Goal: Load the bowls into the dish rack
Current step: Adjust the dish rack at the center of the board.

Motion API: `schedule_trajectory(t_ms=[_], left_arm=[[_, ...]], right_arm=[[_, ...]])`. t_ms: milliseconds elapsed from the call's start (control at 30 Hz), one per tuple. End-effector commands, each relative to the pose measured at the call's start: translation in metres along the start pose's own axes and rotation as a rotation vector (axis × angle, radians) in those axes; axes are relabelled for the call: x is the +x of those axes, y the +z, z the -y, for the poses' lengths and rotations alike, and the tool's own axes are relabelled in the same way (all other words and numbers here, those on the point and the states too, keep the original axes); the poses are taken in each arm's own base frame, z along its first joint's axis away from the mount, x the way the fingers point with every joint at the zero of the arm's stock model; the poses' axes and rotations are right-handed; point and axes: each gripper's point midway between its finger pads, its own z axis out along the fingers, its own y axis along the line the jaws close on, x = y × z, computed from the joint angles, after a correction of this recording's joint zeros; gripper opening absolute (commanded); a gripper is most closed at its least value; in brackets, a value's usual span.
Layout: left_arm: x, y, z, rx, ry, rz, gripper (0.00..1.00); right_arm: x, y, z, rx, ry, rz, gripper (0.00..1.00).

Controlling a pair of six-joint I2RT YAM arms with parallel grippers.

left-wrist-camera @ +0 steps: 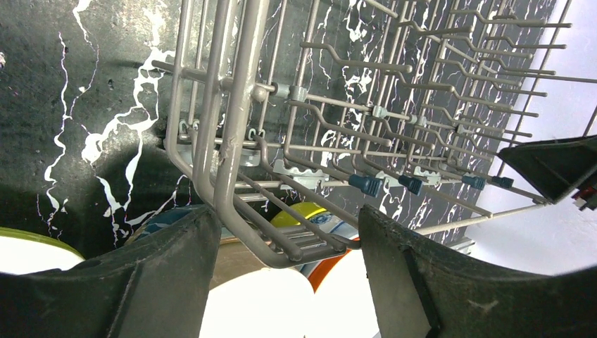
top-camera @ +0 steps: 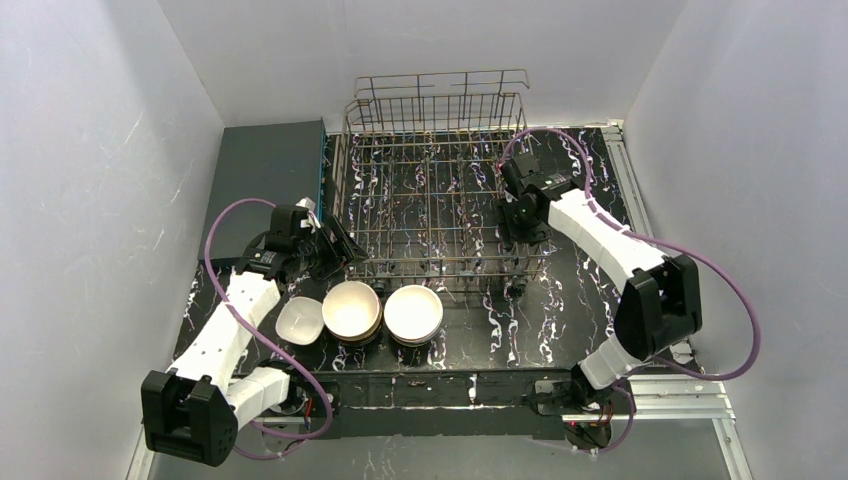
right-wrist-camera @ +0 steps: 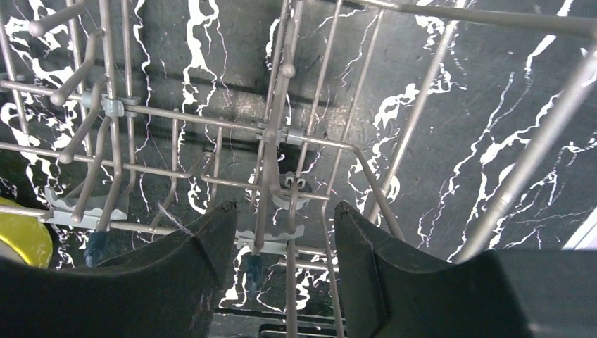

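Observation:
The silver wire dish rack [top-camera: 430, 190] stands at the back middle with no bowl showing in it. Three bowls sit in front of it: a small white one [top-camera: 300, 320] and two white-topped stacks [top-camera: 351, 310] [top-camera: 413, 313]. My left gripper [top-camera: 340, 245] is at the rack's front-left corner. In the left wrist view its jaws [left-wrist-camera: 285, 218] straddle the corner rim wire [left-wrist-camera: 236, 141], which sits between the open fingers. White [left-wrist-camera: 260, 303], yellow [left-wrist-camera: 310, 213] and orange-rimmed [left-wrist-camera: 331, 271] bowls show below. My right gripper [top-camera: 517, 225] [right-wrist-camera: 285, 211] is over the rack's right front, open, thin rack wires [right-wrist-camera: 267, 176] between its fingers with gaps either side.
A flat dark grey slab [top-camera: 270, 165] lies left of the rack. A metal rail [top-camera: 625, 170] runs along the table's right edge. White walls close in on three sides. Black marbled tabletop [top-camera: 580, 300] shows right of the bowls.

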Motion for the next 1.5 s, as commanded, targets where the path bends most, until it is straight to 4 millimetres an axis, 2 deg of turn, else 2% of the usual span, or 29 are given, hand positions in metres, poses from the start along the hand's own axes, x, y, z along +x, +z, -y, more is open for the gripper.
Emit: schedule_trajectory(t_ms=[0, 133, 300, 467, 800, 933, 1233, 1467], left_arm=[[0.023, -0.008, -0.015, -0.058, 0.026, -0.096, 0.68], [0.025, -0.007, -0.014, -0.051, 0.025, -0.109, 0.65], [0.024, -0.007, -0.01, -0.034, 0.031, -0.111, 0.62], [0.024, -0.007, -0.008, -0.027, 0.034, -0.116, 0.61], [0.023, -0.005, -0.006, -0.02, 0.027, -0.121, 0.59], [0.023, -0.004, -0.004, -0.013, 0.022, -0.125, 0.58], [0.024, -0.002, -0.006, -0.018, 0.021, -0.135, 0.58], [0.023, -0.002, -0.004, -0.015, 0.018, -0.133, 0.58]], right_arm=[[0.0, 0.003, -0.006, -0.024, -0.032, -0.042, 0.59], [0.0, 0.009, -0.013, -0.057, -0.037, -0.067, 0.52], [0.007, 0.019, -0.021, -0.082, -0.048, -0.103, 0.5], [0.013, 0.029, -0.029, -0.073, -0.075, -0.148, 0.42], [0.021, 0.036, -0.013, 0.129, -0.131, -0.171, 0.14], [0.021, 0.038, -0.014, 0.172, -0.134, -0.171, 0.01], [0.027, 0.048, -0.028, 0.258, -0.169, -0.193, 0.01], [0.03, 0.051, -0.03, 0.302, -0.154, -0.185, 0.01]])
